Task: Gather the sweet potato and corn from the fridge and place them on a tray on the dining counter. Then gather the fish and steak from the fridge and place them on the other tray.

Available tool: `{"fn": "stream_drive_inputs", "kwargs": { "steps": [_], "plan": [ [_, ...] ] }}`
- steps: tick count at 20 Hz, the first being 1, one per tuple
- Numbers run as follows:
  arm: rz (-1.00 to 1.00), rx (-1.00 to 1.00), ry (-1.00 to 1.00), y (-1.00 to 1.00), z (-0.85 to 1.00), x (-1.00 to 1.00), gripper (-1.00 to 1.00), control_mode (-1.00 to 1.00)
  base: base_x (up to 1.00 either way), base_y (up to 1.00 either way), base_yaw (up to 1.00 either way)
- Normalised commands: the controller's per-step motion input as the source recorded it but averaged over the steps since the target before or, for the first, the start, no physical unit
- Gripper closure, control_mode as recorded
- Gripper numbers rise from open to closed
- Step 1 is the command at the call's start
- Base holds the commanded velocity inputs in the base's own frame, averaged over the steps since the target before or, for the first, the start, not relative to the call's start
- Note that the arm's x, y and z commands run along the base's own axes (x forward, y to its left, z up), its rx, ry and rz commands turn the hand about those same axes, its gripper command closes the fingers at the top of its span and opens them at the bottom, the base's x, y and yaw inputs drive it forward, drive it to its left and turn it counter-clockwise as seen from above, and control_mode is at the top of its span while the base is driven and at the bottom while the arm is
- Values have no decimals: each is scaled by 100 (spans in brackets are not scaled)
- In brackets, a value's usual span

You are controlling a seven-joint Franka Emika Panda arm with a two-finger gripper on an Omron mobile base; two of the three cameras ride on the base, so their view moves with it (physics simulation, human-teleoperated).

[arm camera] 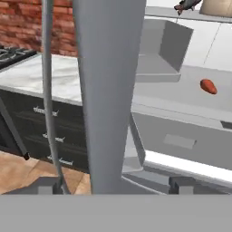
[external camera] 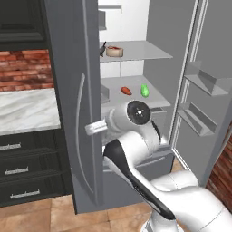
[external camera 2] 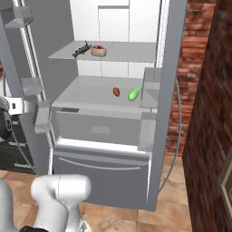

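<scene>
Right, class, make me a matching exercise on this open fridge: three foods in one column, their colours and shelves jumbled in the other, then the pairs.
Things:
1. sweet potato
2. corn
3. steak

Descriptions:
A. red meat, upper shelf
B. reddish-orange lump, lower shelf
C. bright green, lower shelf

Pairs: 1-B, 2-C, 3-A

No lettering, label, brand, number or sign can be read on anything here; every surface is plain, with no printed mark legible at all.
</scene>
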Motion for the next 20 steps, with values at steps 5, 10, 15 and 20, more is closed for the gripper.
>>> {"fn": "stream_drive_inputs", "kwargs": {
  "steps": [5, 10, 15, 20],
  "plan": [
    [-8, 26, 11, -96, 36, -31, -100, -100, 0, 0, 0],
    [-1, 31, 22, -95, 27, 13, -100, -100, 0, 0, 0],
    [0, 30, 21, -43, 12, 72, -100, -100, 0, 0, 0],
    [0, 15, 8, 4, -2, 77, -100, -100, 0, 0, 0]
  ]
}}
